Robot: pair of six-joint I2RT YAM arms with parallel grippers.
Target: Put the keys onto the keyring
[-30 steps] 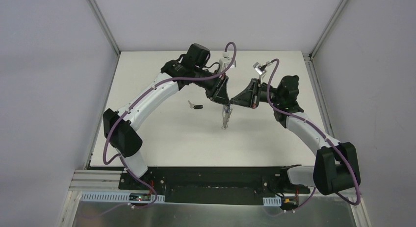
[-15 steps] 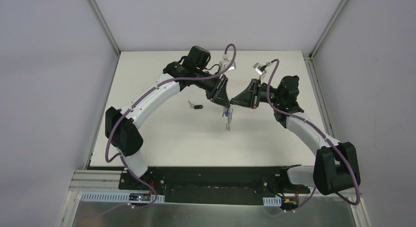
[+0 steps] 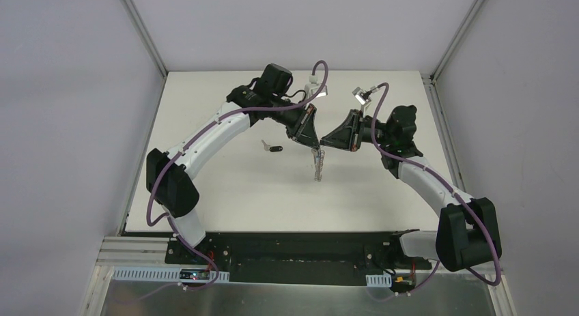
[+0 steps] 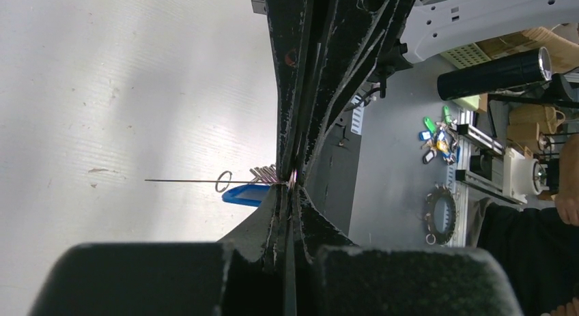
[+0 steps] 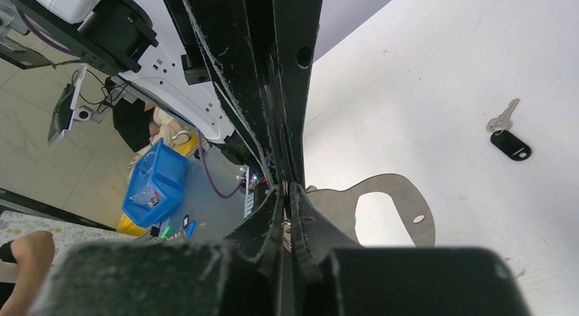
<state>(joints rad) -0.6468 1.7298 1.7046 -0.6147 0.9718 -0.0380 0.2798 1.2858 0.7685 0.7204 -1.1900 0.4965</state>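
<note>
Above mid-table, between the two wrists: keyring (image 3: 317, 168) hanging below the fingertips. Edge-on as a thin line from the left wrist, flat with one large cutout and a small hole from the right wrist, upper end hidden behind black fingers. Right gripper (image 3: 322, 146) pressed together, pinching the keyring. Left gripper (image 3: 313, 147) pressed together too, tip to tip against the right; pinched item hard to make out. Blue tag (image 4: 247, 194) just beside the keyring edge, one end hidden behind a finger, key blade not made out. Small wire ring (image 4: 223, 181) and metal clips (image 4: 263, 171) along that same edge. Black-headed key (image 3: 275, 149) flat on the table (image 3: 225, 186), well apart from the keyring, on the left side. Both wrist views half blocked by blurred gripper bodies. White matte table, faint scuffs; plain pale walls, aluminium corner rails (image 3: 142, 31), purple cables (image 3: 205, 128) along both arms. Beyond the table edge: blue bin (image 5: 153, 186), tiled floor, someone's arm (image 5: 24, 261) cut off at the frame edge. Lettering on background clutter too small to read.
</note>
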